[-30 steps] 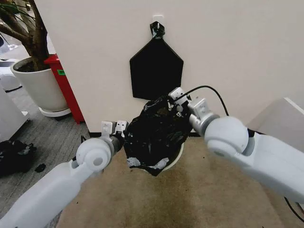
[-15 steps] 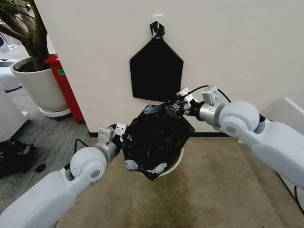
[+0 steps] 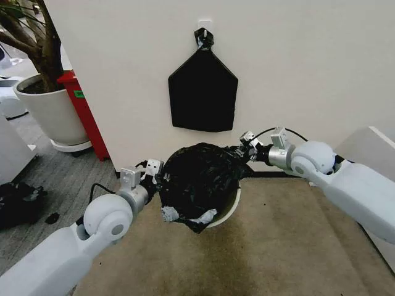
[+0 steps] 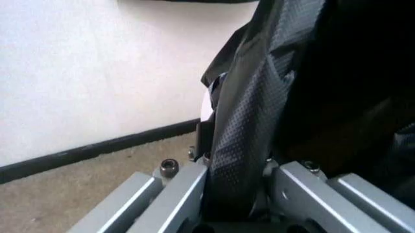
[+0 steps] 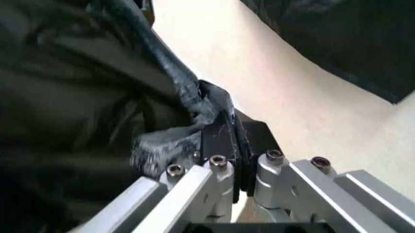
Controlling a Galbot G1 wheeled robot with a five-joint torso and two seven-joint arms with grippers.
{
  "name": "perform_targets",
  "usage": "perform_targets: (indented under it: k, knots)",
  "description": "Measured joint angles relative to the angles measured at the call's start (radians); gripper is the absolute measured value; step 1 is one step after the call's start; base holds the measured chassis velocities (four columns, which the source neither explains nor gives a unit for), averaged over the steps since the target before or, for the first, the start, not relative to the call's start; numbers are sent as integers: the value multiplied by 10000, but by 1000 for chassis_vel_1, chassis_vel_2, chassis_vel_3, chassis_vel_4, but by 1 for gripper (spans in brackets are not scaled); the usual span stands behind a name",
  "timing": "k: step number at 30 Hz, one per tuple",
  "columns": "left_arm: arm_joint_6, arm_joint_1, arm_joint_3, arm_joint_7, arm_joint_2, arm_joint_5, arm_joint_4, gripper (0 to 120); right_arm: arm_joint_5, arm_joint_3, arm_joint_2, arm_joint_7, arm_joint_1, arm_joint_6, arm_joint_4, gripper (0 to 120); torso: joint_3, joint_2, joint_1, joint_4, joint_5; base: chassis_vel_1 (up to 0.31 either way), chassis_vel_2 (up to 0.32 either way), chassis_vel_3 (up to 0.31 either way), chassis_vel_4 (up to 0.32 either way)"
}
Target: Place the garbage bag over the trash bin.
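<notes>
Stretching garbage bag (image 3: pixel 200 179) between pincers

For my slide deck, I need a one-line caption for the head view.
Left gripper and right gripper stretch the garbage bag open over the trash bin.

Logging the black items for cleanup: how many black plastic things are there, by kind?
Bag on the bin, held by both claws: 1
Flat bundle on the wall: 1
Dark heap on the floor: 1
Total: 3
</notes>
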Motion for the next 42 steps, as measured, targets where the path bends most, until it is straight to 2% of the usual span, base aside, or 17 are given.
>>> perform_targets:
  k: [6, 9, 13, 15, 19, 23, 25, 27, 32, 34, 36, 37, 39, 42]
  knots:
    - [-108, -29, -5, 16, -109, -346, 211, 0, 72, 140, -61, -450, -82, 597, -289, 0, 0, 0, 0, 0, 1, 0, 0, 0, 0]
    - [-110, -68, 1, -15, -198, -535, 408, 0, 754, 355, -212, -203, -107, 510, -188, 1, 0, 0, 0, 0, -4, 0, 0, 0, 0]
    - [-97, -122, 50, -60, -327, -821, 729, 0, 2201, 688, -610, 211, -160, 251, 65, 12, 0, 0, 0, -1, -4, 0, 0, 0, 0]
    - [-95, -130, 56, -60, -338, -877, 749, 0, 2324, 712, -647, 243, -174, 234, 90, 13, 0, 0, 0, -1, -3, 0, 0, 0, 0]
    - [-103, -266, 80, -98, -467, -1419, 1011, 0, 3783, 1211, -869, 988, -665, 9, 465, 34, 0, 0, 0, -3, 0, 0, 0, 0, 0]
    - [-125, -311, 71, -78, -490, -1716, 1091, 0, 4709, 1422, -936, 1652, -893, -154, 701, 42, 0, 0, 0, -1, -2, 0, 0, 0, 0]
    - [-181, -301, 37, 81, -475, -1882, 1127, 0, 5733, 1594, -968, 2327, -1074, -322, 773, 53, 0, 0, 0, -1, -1, 0, 0, 0, 0]
    - [-248, -248, 13, 224, -439, -1883, 1126, 0, 5969, 1598, -998, 2344, -1135, -344, 658, 62, 0, 0, 0, -1, -1, 0, 0, 0, 0]
    - [-323, -91, 1, 447, -361, -1462, 1079, 0, 6361, 1591, -1008, 2312, -1238, -633, 697, 79, 0, 0, 0, -3, 0, 0, 0, 0, 0]
    - [-340, -28, 0, 494, -336, -1195, 1077, 0, 6695, 1590, -995, 2710, -1271, -868, 1094, 86, 0, 0, 0, -2, -1, 0, 0, 0, 0]
    - [-339, 26, 11, 587, -304, -725, 1083, 0, 7303, 1585, -866, 3841, -1235, -1364, 1677, 95, -1, 0, 0, -1, -7, 0, 0, 0, 0]
    - [-339, 26, 11, 587, -304, -725, 1083, 0, 7303, 1585, -866, 3841, -1235, -1364, 1677, 95, -1, 0, 0, -1, -7, 0, 0, 0, 0]
    - [-340, 59, 12, 649, -279, -501, 1095, 0, 8113, 1682, -627, 4904, -1093, -1936, 1920, 99, 0, 0, 0, 2, 1, 0, 0, 0, 0]
    - [-339, 110, -35, 622, -273, -445, 1107, 0, 8843, 1819, -507, 5749, -976, -2144, 2074, 100, 0, 0, 0, 3, -5, 0, 0, 0, 0]
